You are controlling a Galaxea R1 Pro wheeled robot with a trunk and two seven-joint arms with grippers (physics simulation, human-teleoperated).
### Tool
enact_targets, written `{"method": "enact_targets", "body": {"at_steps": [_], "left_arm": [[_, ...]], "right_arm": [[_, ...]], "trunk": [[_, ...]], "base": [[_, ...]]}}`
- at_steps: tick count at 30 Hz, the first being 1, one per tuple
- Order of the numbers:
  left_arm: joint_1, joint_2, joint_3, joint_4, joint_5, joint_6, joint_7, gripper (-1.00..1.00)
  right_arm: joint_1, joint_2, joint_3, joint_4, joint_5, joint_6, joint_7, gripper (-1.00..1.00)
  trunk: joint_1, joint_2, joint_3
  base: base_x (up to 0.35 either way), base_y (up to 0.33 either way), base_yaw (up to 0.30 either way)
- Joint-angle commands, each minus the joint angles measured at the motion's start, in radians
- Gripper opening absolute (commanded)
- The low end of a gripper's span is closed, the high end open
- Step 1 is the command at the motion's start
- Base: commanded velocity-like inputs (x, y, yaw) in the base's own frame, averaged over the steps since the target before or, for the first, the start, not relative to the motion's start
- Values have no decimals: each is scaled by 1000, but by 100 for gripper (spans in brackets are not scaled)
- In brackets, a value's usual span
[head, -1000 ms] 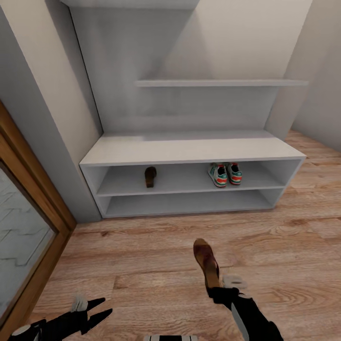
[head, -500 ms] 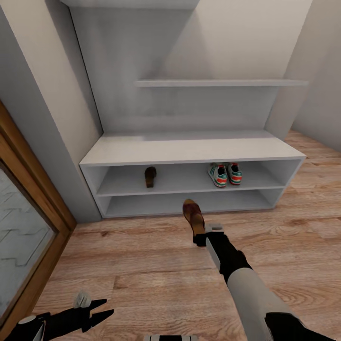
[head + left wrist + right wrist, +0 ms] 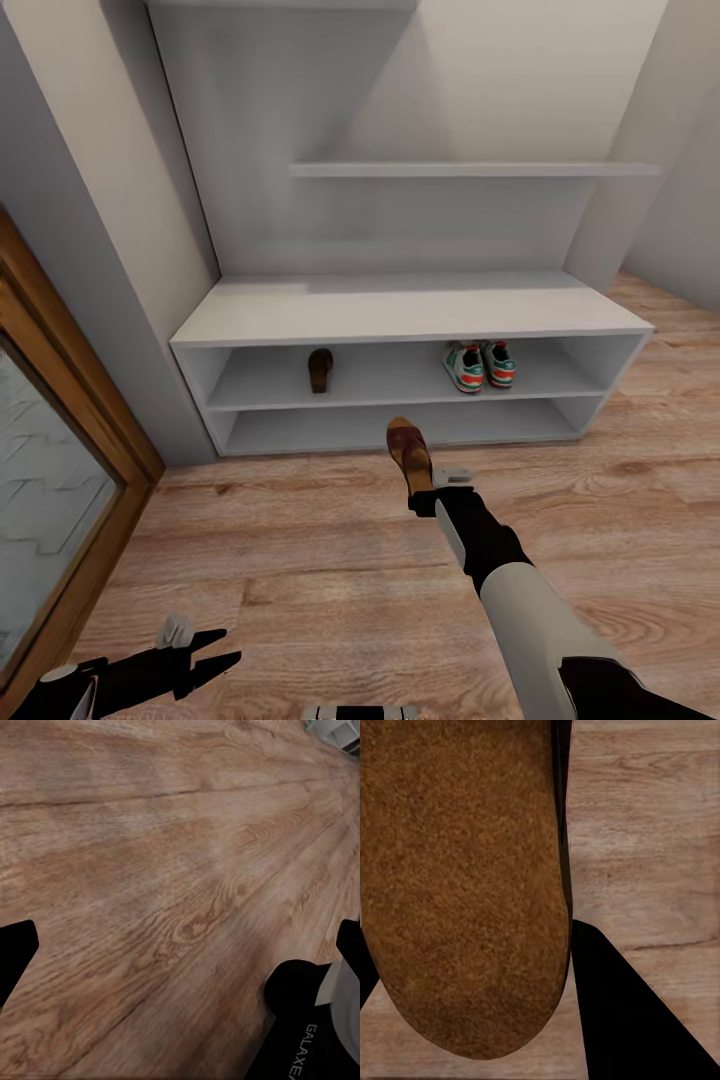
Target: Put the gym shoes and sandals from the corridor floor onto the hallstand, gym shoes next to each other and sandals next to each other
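Sandals: left gripper (image 3: 215,661) idles low, jaws parted and empty. One sandal (image 3: 320,370) waits on the hallstand (image 3: 400,315) shelf; right gripper (image 3: 432,487) apparently clasps its mate (image 3: 408,452) above the corridor floor (image 3: 300,560). Next: reach forward, set it alongside. Gym shoes (image 3: 480,365) are shelved.

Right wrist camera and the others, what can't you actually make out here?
- Right wrist view: the held sandal covers the grip; contact of the jaws is hidden.
- Head view: the sandal on the shelf is too small and shadowed for strap detail.
- Head view: the hallstand top is cut off by the frame edge.
- Left wrist view: left gripper fingertips cut off by the edges.
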Motion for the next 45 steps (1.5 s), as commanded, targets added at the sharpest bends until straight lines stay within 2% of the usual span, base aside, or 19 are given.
{"method": "enact_targets", "body": {"at_steps": [1, 16, 25, 30, 39, 45], "left_arm": [[-1, -1, 8, -1, -10, 0, -5, 100], [-1, -2, 8, -4, -10, -1, -7, 100], [0, -2, 8, -4, -12, -4, -6, 100], [0, -5, 7, -4, -12, -4, -4, 100], [0, -5, 8, -4, -12, -3, -4, 100], [0, -7, 9, -4, -12, -3, -4, 100]], "right_arm": [[0, 1, -5, -2, 7, 5, 2, -100], [0, 1, -5, -7, 7, 7, 1, -100], [0, 1, -5, -58, 7, 7, 0, -100], [-1, 1, -5, -136, 6, 9, 0, -100], [-2, 1, -1, -233, 4, 62, 0, -100], [-2, 1, -1, -248, 4, 71, 0, -100]], "trunk": [[0, -1, -6], [7, -4, -85], [7, -4, -92], [7, -4, -92], [7, -4, -93], [7, -4, -93]], "base": [[0, 0, 126], [0, 0, 88], [0, 0, 2], [0, 0, 0], [2, 0, 0], [172, 0, 0]]}}
